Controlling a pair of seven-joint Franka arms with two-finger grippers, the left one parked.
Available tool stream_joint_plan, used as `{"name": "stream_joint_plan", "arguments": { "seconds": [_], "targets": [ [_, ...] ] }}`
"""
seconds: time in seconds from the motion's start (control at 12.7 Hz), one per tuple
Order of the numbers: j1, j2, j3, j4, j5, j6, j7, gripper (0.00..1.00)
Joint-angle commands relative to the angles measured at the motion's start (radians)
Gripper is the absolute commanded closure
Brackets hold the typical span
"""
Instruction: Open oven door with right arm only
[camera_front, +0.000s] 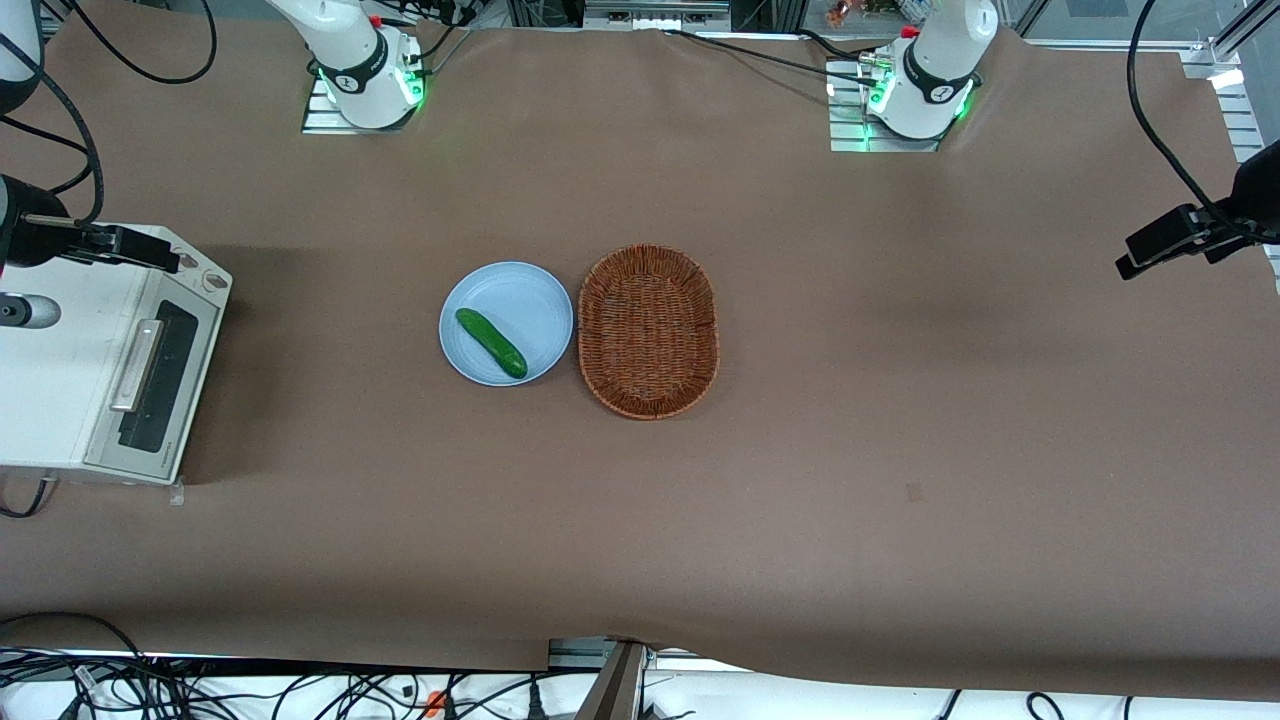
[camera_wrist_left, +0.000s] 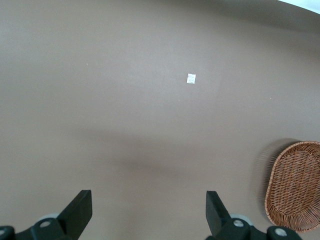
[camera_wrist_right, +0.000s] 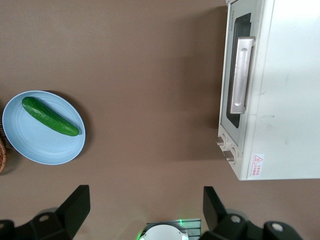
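Note:
The cream-white toaster oven (camera_front: 60, 380) stands at the working arm's end of the table. Its oven door (camera_front: 168, 375), a silver frame with dark glass and a silver bar handle (camera_front: 137, 365), is shut. In the right wrist view the oven door (camera_wrist_right: 231, 75) and its handle (camera_wrist_right: 241, 75) show from above, with two knobs (camera_wrist_right: 225, 147) beside them. My right arm's gripper (camera_front: 110, 246) hangs high over the oven's top, apart from the door. In the wrist view the gripper (camera_wrist_right: 145, 197) is open wide and empty, with brown table and part of a white robot arm's base between its fingers.
A light blue plate (camera_front: 505, 290) with a green cucumber (camera_front: 490, 342) sits mid-table, and a brown wicker basket (camera_front: 648, 330) stands right beside it. The plate (camera_wrist_right: 35, 142) and cucumber (camera_wrist_right: 49, 116) also show in the right wrist view. A brown cloth covers the table.

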Motion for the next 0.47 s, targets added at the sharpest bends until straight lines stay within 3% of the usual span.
{"name": "stream_joint_plan", "arguments": {
  "seconds": [0.0, 0.39],
  "targets": [
    [-0.009, 0.001, 0.001, -0.009, 0.019, -0.012, -0.046, 0.00],
    [-0.004, 0.012, 0.002, -0.013, 0.015, -0.057, -0.043, 0.00]
  ]
}}
